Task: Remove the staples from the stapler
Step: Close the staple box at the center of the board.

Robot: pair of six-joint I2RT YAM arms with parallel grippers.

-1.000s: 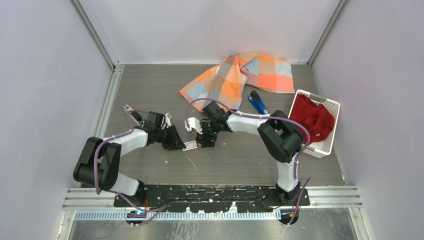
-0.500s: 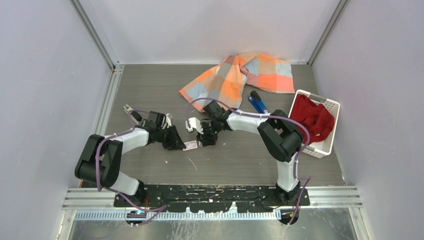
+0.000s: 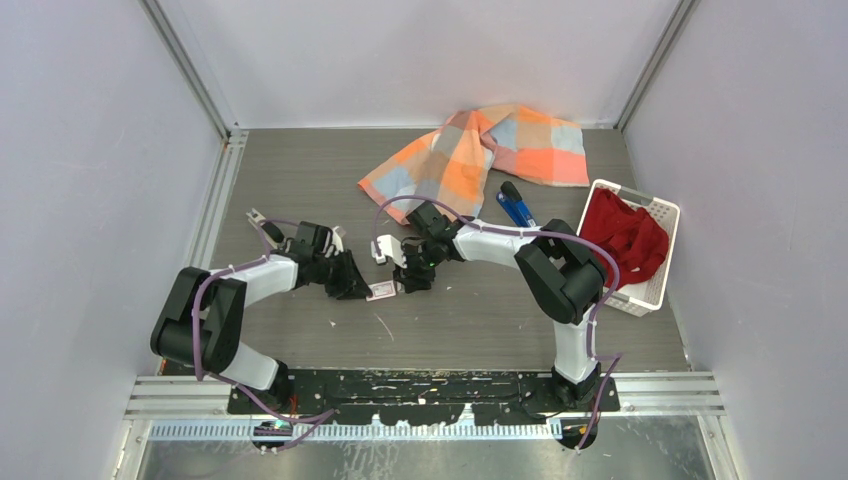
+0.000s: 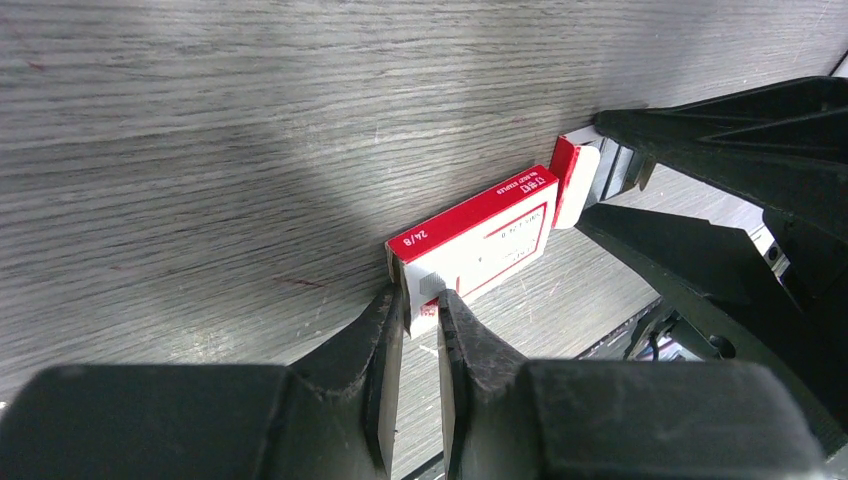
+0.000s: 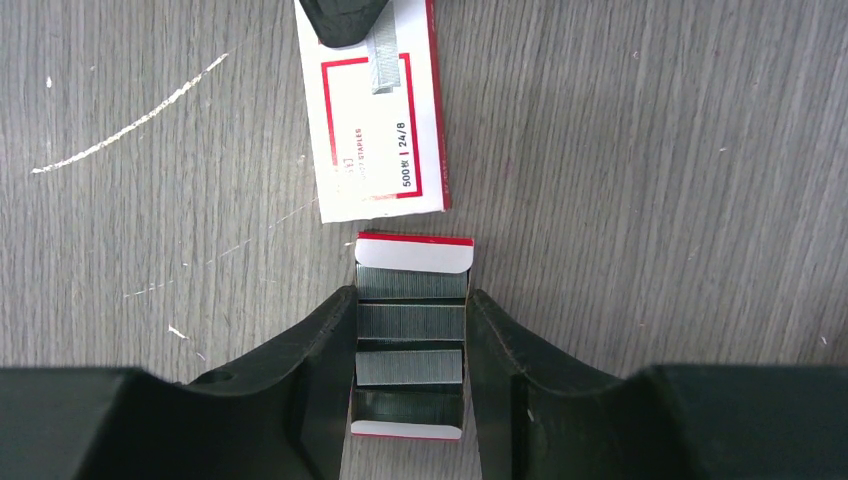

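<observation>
The blue stapler (image 3: 517, 208) lies untouched beside the checked cloth, away from both grippers. My left gripper (image 4: 420, 300) is shut on one corner of the white-and-red box sleeve (image 4: 480, 235), which rests on the table; the sleeve also shows in the right wrist view (image 5: 375, 130). My right gripper (image 5: 412, 297) is shut on the sides of the box's inner tray (image 5: 412, 250). The tray lies just clear of the sleeve's end. It holds several grey strips of staples (image 5: 410, 365). In the top view the two grippers, left (image 3: 362, 290) and right (image 3: 410, 281), meet at mid-table.
An orange, grey and white checked cloth (image 3: 470, 150) lies at the back. A white basket (image 3: 660, 215) with a red cloth (image 3: 622, 235) stands at the right. Loose pale specks and a scratch mark the table near the front (image 3: 383, 327).
The left arm's elbow has shifted very slightly. The left gripper keeps its hold, the right gripper has just closed on the tray, and the box parts stay where they were.
</observation>
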